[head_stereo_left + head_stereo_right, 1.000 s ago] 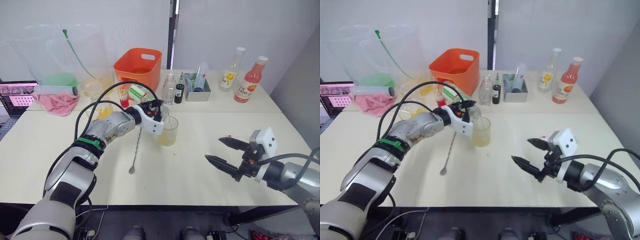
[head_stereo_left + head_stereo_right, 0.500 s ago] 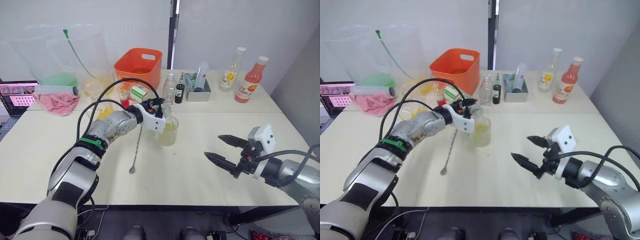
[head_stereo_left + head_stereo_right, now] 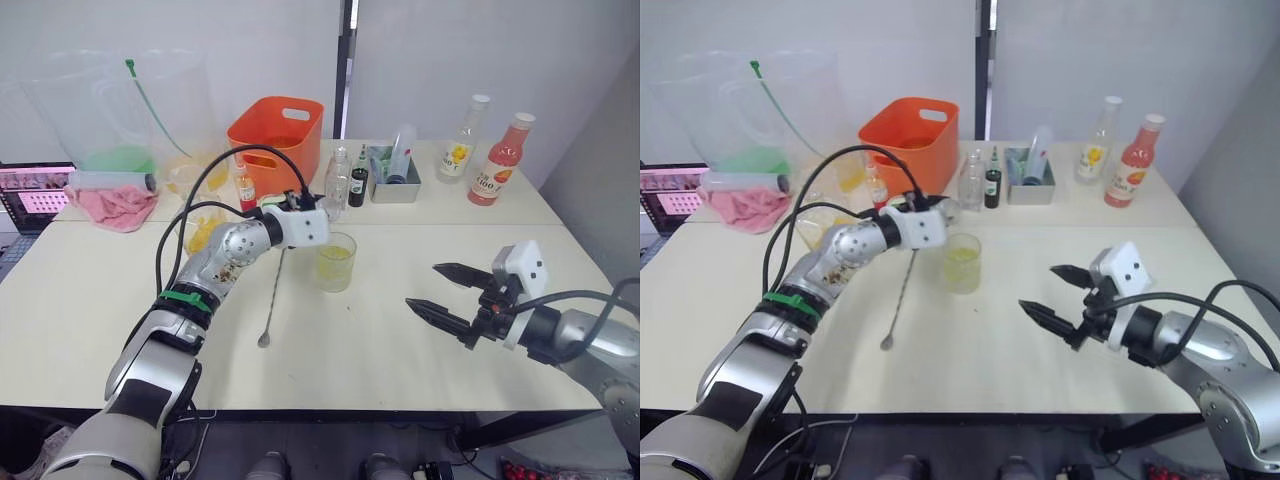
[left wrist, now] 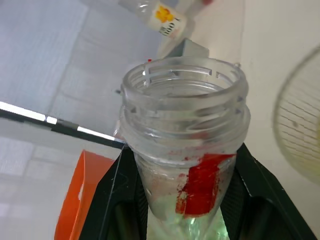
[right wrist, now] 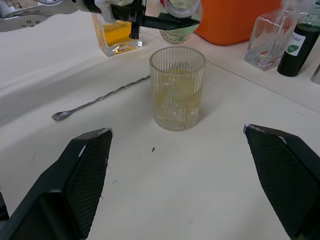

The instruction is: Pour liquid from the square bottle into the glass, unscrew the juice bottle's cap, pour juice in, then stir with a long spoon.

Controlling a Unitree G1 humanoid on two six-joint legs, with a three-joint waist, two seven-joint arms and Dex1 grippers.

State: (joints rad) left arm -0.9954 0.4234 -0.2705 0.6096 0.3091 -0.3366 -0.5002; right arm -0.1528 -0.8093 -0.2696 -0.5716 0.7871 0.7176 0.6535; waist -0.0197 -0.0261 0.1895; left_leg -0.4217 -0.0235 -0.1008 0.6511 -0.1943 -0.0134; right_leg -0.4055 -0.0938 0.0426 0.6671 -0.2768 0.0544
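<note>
My left gripper point(image 3: 303, 206) is shut on the neck of the juice bottle point(image 4: 186, 115), just under its red band. The bottle's open mouth point(image 5: 181, 11) carries no cap and hangs a little above and behind the glass point(image 3: 336, 261). The ribbed glass holds pale yellow liquid to about two thirds of its height. Left of the glass, the long spoon point(image 3: 271, 299) lies flat on the table, bowl toward me. The square bottle point(image 5: 117, 33), with golden liquid inside, stands behind my left arm. My right gripper point(image 3: 424, 286) hovers open, right of the glass, holding nothing.
An orange basket point(image 3: 277, 131) stands at the back. Beside it are a small clear bottle point(image 3: 338, 182), a dark bottle point(image 3: 358, 186) and a grey tray point(image 3: 396, 184). A yellow-labelled bottle point(image 3: 463, 141) and a pink bottle point(image 3: 503, 160) stand back right. A pink cloth point(image 3: 112, 206) lies far left.
My left gripper has swung the juice bottle up and back off the glass's rim. The glass holds more liquid than before. My right gripper has drifted slightly up, still open.
</note>
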